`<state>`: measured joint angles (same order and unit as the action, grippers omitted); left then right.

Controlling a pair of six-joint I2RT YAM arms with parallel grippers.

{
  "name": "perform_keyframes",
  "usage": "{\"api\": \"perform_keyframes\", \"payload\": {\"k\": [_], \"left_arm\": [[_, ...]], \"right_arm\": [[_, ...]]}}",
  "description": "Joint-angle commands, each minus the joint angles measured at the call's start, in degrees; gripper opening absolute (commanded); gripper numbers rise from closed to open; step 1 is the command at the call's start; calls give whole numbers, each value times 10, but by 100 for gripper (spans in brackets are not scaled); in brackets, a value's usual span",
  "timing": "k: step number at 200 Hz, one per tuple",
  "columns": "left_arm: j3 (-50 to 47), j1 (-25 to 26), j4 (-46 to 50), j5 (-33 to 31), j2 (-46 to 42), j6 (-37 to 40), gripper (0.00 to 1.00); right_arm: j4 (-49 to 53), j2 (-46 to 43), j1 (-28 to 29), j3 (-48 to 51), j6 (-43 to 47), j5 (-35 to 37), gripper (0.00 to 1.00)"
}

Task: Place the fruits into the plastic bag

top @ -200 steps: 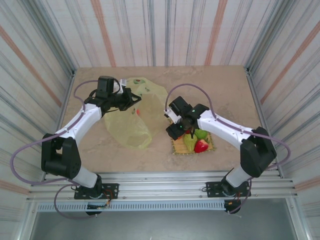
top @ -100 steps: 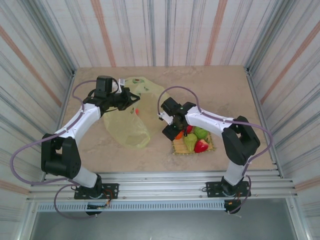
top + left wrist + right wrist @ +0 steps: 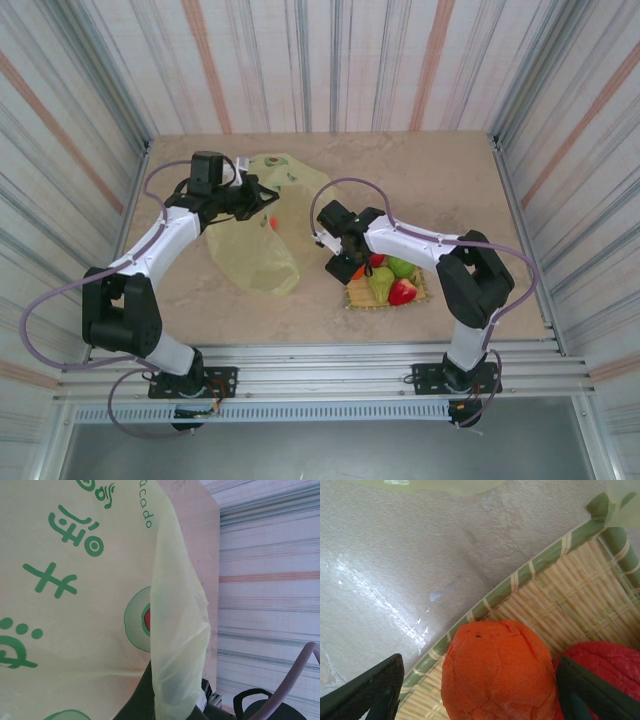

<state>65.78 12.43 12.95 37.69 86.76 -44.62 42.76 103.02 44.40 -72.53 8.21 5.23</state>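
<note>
The yellow-green plastic bag (image 3: 255, 245) lies at the left middle of the table. My left gripper (image 3: 250, 196) is shut on its upper edge and holds it up. In the left wrist view the bag's film (image 3: 90, 580) drapes over the gripper (image 3: 172, 700). A red fruit (image 3: 273, 222) shows through the bag. My right gripper (image 3: 345, 262) is open and low over the mat's left corner. Its jaws straddle an orange (image 3: 497, 675) with a gap on the left side. A green pear (image 3: 380, 285), a green apple (image 3: 402, 267) and a red strawberry (image 3: 404, 292) lie beside it.
The fruits rest on a square woven straw mat (image 3: 424, 293) right of centre, its green rim (image 3: 520, 577) close to the right gripper's fingers (image 3: 365, 695). Striped walls enclose the table on three sides. Bare table lies between bag and mat.
My right gripper has moved left and down onto the orange at the mat's left corner, and its jaws have narrowed a little. The left gripper still holds the bag in nearly the same place.
</note>
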Motion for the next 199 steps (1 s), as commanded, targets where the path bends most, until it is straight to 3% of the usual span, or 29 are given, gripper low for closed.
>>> {"api": "perform_keyframes", "payload": {"k": [1,155,199], "left_arm": [[-4,-3,-13,12,-1,11,0],[-3,-3,-14,17,0,9,0],[-4,-4,-14,18,0,8,0]], "right_arm": [[18,5,4,7,7,13,78],[16,29,3,9,7,23,70],[14,15,3,8,3,11,58]]}}
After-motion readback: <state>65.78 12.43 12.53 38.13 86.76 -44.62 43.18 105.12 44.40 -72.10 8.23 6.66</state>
